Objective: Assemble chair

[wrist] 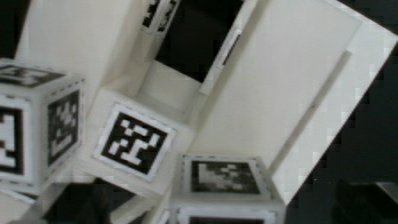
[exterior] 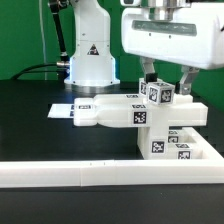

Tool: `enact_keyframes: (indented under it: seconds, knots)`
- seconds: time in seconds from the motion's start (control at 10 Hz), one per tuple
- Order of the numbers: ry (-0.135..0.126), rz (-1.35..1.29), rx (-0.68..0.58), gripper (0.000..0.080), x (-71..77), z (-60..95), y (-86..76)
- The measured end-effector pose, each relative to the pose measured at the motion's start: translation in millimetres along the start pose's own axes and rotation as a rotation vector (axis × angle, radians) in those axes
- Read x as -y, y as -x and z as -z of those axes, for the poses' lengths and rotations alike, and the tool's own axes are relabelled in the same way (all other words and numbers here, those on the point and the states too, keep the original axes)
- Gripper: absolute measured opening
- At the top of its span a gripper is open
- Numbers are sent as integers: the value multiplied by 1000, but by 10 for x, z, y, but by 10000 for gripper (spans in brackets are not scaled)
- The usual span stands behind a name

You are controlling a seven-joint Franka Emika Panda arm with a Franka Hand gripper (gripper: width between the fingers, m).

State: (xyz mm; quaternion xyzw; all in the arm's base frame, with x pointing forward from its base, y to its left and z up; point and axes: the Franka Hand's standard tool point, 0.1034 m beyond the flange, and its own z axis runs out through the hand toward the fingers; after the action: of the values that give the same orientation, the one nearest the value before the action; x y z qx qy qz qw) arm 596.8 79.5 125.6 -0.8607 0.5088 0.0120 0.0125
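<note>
Chair (exterior: 128, 113) half built, a cluster of white blocky pieces on the black desk (exterior: 35, 135), toward the exterior view's right. Midway up the cluster, a flat panel stretching toward the exterior view's left, with a tag on its near edge. Below it, toward the exterior view's right, a stack of stepped blocks with more tags facing the camera. On top, a small tagged cube (exterior: 160, 95).

Gripper (exterior: 166, 82) directly above that cube, under the big glossy white housing. Fingers (exterior: 186, 80) spread apart, one on each side of the cube and pinching nothing; touching its sides or not, cannot tell.

Behind the pieces, the arm's white base (exterior: 88, 55) with a black triangle mark. Flat on the desk at the exterior view's left of the pieces, the marker board (exterior: 60, 112). Along the front edge, a long low white rail (exterior: 60, 176).

From the wrist view, very close: the chair (wrist: 294, 90) as a tilted white panel with a dark slot, and several tagged block faces (wrist: 134, 137) crowded beside it. Fingertips not clear there.
</note>
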Motion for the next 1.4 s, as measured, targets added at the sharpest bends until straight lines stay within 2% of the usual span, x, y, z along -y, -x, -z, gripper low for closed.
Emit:
enact_keyframes:
  seconds: [0.5, 1.4]
  knots:
    - [0, 553, -3, 648, -7, 3, -26]
    - [13, 1205, -8, 648, -36, 3, -93]
